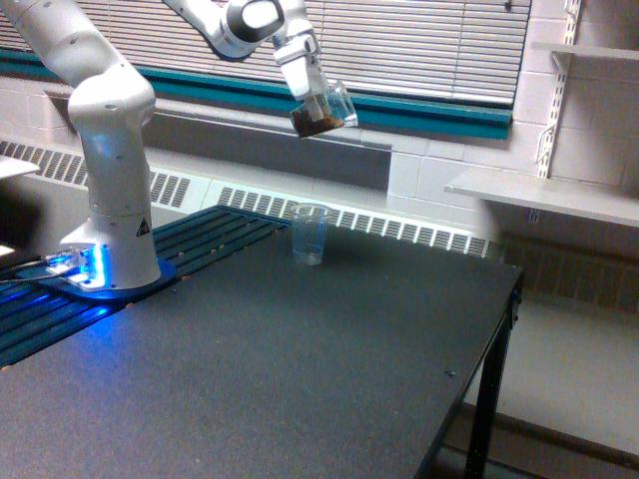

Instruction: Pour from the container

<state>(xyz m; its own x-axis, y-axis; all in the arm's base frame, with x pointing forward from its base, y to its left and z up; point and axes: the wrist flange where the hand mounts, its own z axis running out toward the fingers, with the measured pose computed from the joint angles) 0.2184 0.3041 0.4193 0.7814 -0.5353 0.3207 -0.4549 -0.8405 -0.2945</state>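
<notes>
- Container (325,110): small transparent plastic cup with wide round rim and tapered sides, held high above the taller, narrower clear plastic cup (311,235). It is tilted, mouth toward the exterior view's right, with dark brown granular material pooled in its lower part.
- Gripper (316,97): white fingers clamped on the container's wall; the contact itself is too small to resolve.
- Landmark: the taller clear cup stands upright on the dark speckled table (300,379), near its far edge. The container hangs almost directly over it, well apart.
- Handling, as judgement: thin plastic is probably light, flexible and slippery. A firm squeeze could buckle the wall; a loose one could let it slip as the tilt grows. Grasping mid-wall below the rim seems sensible, keeping the mouth free.
- Writing: a black triangular warning sticker (142,228) on the white robot arm base (115,215), beside the landmark cup on the exterior view's left; no legible text or brand.
</notes>
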